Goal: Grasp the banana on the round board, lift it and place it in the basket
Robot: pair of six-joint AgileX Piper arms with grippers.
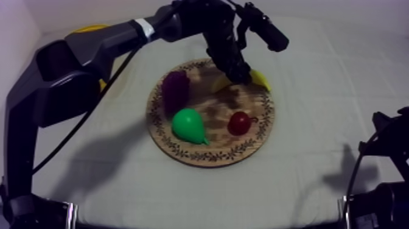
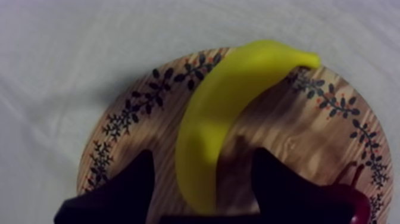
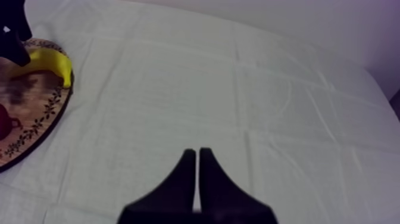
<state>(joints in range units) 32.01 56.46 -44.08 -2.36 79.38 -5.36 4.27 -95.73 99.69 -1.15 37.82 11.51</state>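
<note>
As I judge it, the task is only at its beginning. The banana lies on the wooden board, at the upper right of its rim in the top view, and is not lifted. The left jaws are open around it, with one black finger on each side and no grip yet. The right jaws are closed together on nothing, over the bare worktop. What remains is to close, lift and carry to the yellow basket, half hidden at the upper left.
</note>
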